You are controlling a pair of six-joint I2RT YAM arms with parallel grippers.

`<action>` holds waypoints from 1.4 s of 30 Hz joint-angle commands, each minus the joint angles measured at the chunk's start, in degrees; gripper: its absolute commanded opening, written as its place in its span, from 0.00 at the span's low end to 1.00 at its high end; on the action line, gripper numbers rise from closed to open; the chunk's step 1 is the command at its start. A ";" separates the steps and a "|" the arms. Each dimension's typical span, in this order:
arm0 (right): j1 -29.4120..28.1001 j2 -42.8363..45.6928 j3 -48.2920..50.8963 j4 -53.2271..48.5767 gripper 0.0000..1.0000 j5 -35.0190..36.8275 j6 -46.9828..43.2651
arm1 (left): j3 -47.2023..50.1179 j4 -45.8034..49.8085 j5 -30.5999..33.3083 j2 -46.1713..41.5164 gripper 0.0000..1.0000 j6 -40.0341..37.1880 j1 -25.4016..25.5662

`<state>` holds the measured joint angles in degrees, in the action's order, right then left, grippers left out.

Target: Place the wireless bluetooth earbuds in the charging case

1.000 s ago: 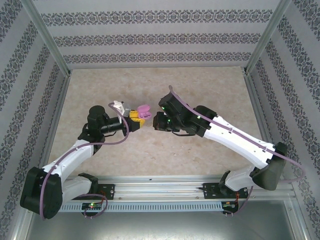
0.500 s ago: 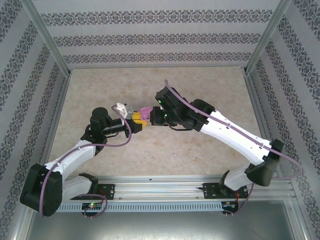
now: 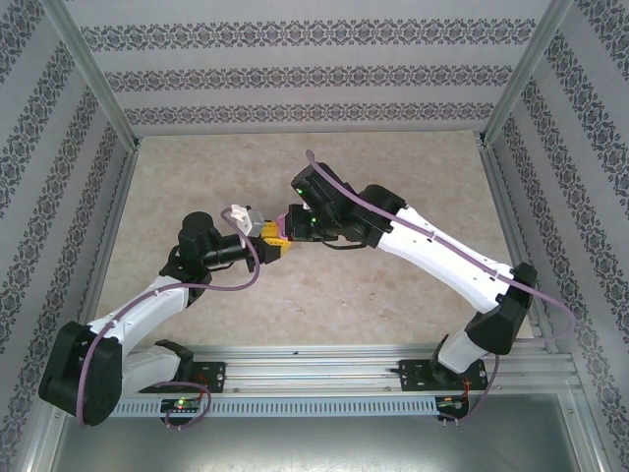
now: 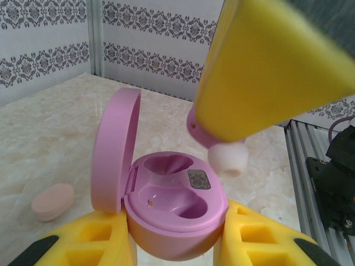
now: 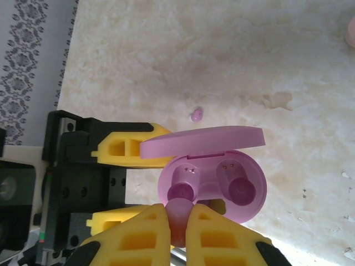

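My left gripper (image 4: 175, 244) is shut on the base of a purple charging case (image 4: 176, 202), held off the table with its lid (image 4: 113, 149) standing open. Both sockets (image 5: 239, 188) in the case are bare. My right gripper (image 5: 178, 221) is shut on a purple earbud (image 5: 178, 217), poised just over the near socket (image 5: 182, 191), its pale tip (image 4: 228, 158) pointing down beside the case. In the top view the two grippers meet at the case (image 3: 283, 224). Another purple earbud (image 5: 196, 115) lies on the table beyond the case.
A closed pale pink case (image 4: 52, 200) lies on the marble table to the left of the held case. A pink object (image 5: 350, 30) shows at the right edge of my right wrist view. Patterned walls and metal posts (image 3: 98, 93) close in the workspace.
My right arm has swung left and brought its earbud from a gap away to right over the open case. My left gripper has kept the case almost still.
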<state>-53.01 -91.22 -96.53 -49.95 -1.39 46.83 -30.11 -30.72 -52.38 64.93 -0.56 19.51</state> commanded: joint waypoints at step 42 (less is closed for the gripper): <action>0.44 -4.65 -4.50 -3.43 0.38 -1.45 -2.64 | -0.16 -1.94 -1.02 -0.44 0.16 -1.86 1.43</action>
<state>-52.99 -96.16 -99.42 -52.49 -1.98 44.56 -29.78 -30.63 -52.45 64.88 -1.13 20.27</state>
